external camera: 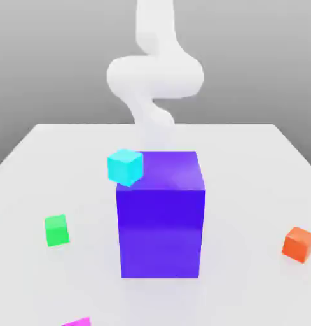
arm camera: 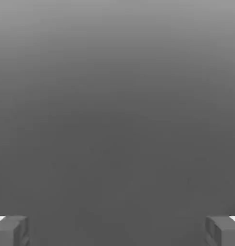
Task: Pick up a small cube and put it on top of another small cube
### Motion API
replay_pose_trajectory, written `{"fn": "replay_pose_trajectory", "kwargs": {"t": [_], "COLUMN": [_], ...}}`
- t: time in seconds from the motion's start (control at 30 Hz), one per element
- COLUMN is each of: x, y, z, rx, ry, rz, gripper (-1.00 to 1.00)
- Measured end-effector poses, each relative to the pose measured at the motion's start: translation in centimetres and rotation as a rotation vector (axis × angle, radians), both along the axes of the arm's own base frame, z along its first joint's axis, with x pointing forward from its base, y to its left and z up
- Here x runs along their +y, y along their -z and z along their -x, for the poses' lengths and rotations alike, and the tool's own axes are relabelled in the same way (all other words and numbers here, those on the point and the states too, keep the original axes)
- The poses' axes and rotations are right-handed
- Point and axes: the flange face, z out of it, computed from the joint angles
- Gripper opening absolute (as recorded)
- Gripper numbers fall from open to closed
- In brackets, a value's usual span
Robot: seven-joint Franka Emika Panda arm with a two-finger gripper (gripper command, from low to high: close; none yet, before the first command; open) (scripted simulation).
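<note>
A white table [external camera: 259, 165] carries everything. Behind its middle the white robot arm [external camera: 154, 73] rises, curling above a big blue-violet block [external camera: 161, 223] that hides the arm's lower end. A small cyan cube [external camera: 125, 167] sits tilted at the block's upper corner on the exterior view's left. A small orange cube [external camera: 299, 244] lies far toward the exterior view's right, a small green cube [external camera: 56, 230] toward the left. The small cube [external camera: 78, 322], magenta-pink, lies at the near edge, cut off. The gripper [arm camera: 117, 230] has its fingers [arm camera: 11, 229] spread wide, pinching nothing
</note>
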Motion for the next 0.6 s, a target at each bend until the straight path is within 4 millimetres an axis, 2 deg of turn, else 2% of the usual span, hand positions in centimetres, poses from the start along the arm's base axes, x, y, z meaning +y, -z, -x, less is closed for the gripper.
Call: {"fn": "replay_pose_trajectory", "kwargs": {"t": [0.13,0.3,0.47,0.6], "x": [-1.1,-3.1,-5.6,-7.9], "y": [5.1,12.1,19.9,26.5], "z": [-5.0,-10.1,-13.8,-15.6], "rx": [0.096,0.203,0.303,0.379], "ry": [0.147,0.316,0.478,0.610], "rz": [-0.025,-0.065,-0.119,-0.174], "gripper": [0.00,0.00,0.00,0.00]}}
